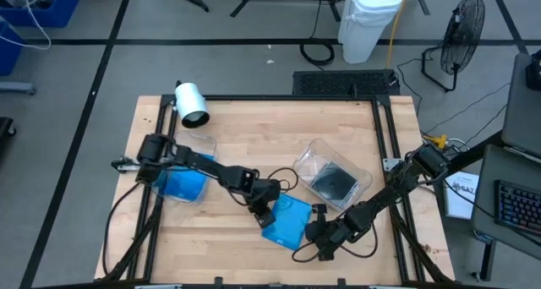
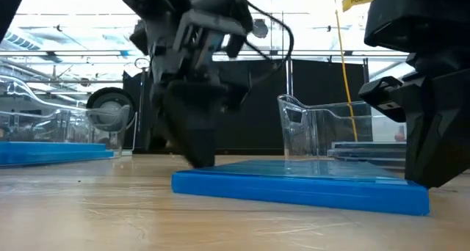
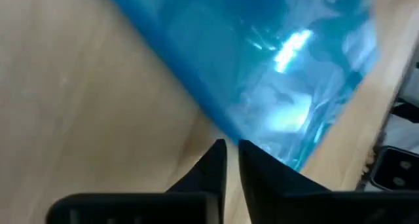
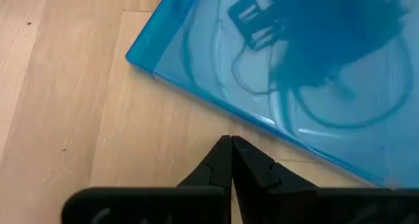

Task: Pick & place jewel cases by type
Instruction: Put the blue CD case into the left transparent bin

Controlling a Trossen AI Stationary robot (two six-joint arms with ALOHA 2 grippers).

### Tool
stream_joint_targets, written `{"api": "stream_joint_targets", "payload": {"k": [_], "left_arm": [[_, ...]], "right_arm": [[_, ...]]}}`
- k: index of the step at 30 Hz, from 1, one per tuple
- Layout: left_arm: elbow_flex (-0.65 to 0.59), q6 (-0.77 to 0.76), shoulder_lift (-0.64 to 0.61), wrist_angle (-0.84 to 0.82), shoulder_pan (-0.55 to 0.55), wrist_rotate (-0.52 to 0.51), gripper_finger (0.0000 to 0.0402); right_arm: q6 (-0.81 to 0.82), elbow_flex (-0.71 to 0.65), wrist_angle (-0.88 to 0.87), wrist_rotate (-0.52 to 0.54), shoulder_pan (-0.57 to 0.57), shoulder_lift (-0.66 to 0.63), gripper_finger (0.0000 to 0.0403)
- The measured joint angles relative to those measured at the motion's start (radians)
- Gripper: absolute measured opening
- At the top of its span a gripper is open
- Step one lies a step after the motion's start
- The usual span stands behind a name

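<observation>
— Between the two grippers, what lies on the table?

— A blue case (image 1: 286, 220), flat on the wood, near the front edge. The left gripper (image 1: 264, 209) stands at its left edge, the right gripper (image 1: 314, 231) at its right edge.

— Are the fingers open?

— No. Both pairs are pinched together, nearly tip to tip, and hold nothing. Each set of tips sits just beside the case's edge.

— Which step, would you say?

— Probably squaring or nudging the case before a pick; it is not yet lifted. Next, one gripper must open and get a finger under an edge.

— And where should it go?

— Likely the left tub (image 1: 184, 183), which already holds blue; the right tub (image 1: 331, 176) holds a dark case (image 1: 333, 182).
</observation>
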Motion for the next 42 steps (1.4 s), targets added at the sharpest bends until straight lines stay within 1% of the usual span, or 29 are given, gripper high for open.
{"api": "stream_joint_targets", "payload": {"k": [2,8,12,17,20,23,26,28,31,34,35,39,42], "left_arm": [[0.0,-0.005,0.017,0.002,0.006,0.017,0.0055],[0.0,-0.011,0.019,0.041,0.015,0.017,0.0101],[0.0,-0.016,0.021,0.11,0.018,0.006,0.0136],[0.0,-0.03,0.021,0.123,0.022,-0.009,0.0177],[0.0,-0.03,0.021,0.126,0.022,-0.008,0.0191],[0.0,-0.031,0.03,0.133,0.023,0.004,0.0194],[0.0,-0.034,0.047,0.168,0.023,0.012,0.0181],[0.001,-0.031,0.051,0.185,0.024,0.023,0.0159],[0.0,-0.003,0.052,0.185,0.024,0.015,0.0104],[-0.001,0.02,0.054,0.19,0.027,0.017,0.003],[-0.001,0.023,0.053,0.192,0.03,0.02,0.0018],[-0.001,0.058,0.053,0.19,0.031,0.022,0.0005],[-0.001,0.069,0.053,0.191,0.029,0.029,0.0003]], "right_arm": [[0.0,0.0,0.002,-0.001,0.0,0.0,0.0001],[-0.015,0.0,0.006,-0.002,0.0,0.001,0.0001],[-0.015,0.0,0.009,-0.004,-0.003,0.001,0.0003],[-0.019,0.0,0.012,-0.006,-0.008,0.001,0.0008],[-0.027,0.0,0.018,-0.006,-0.009,0.001,0.0008],[-0.049,-0.001,0.039,-0.008,-0.009,0.002,0.0007],[-0.072,-0.001,0.058,-0.028,-0.009,0.003,0.0007],[-0.094,-0.001,0.062,-0.028,-0.008,0.003,0.0005],[-0.135,-0.001,0.061,-0.029,-0.007,0.003,0.0001],[-0.182,-0.001,0.067,-0.049,-0.006,0.003,0.0001],[-0.192,-0.001,0.068,-0.05,-0.006,0.003,0.0001],[-0.207,-0.001,0.068,-0.07,-0.005,-0.004,0.0],[-0.223,-0.001,0.071,-0.082,0.003,-0.023,0.0]]}}
